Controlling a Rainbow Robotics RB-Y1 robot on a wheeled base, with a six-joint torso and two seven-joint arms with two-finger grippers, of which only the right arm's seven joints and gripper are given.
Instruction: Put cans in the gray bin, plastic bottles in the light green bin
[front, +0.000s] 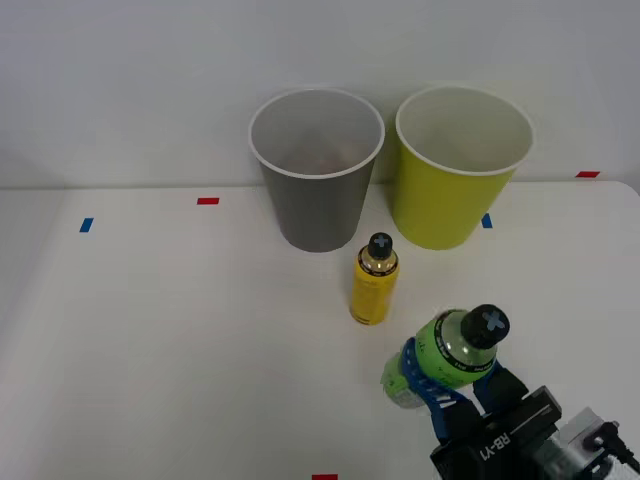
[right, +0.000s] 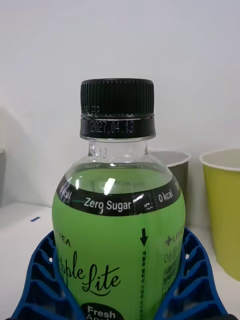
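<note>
The right hand (front: 432, 380) was clamped on a plastic bottle of green drink (front: 452, 352), its blue ribbed fingers (right: 192, 280) pressed against both sides of the labelled body. The label read "Zero Sugar" and "0 kcal" on a black band below the neck, and the black screw cap (right: 117, 100) was on. In the front view the bottle leaned, cap toward the camera, and its base was clear of the white surface (front: 180, 340).

Taking the gray bin (front: 316, 185) as the landmark: it stood upright at the far side of the surface, against the wall. The light green bin (front: 455, 190) stood just beside it on the robot's right, also upright, their rims close but apart. A small yellow bottle with a black cap (front: 373, 280) stood upright just in front of the gray bin, nearer the robot. The gripped bottle was farther forward still and to the right of the yellow one, well apart from both bins.
</note>
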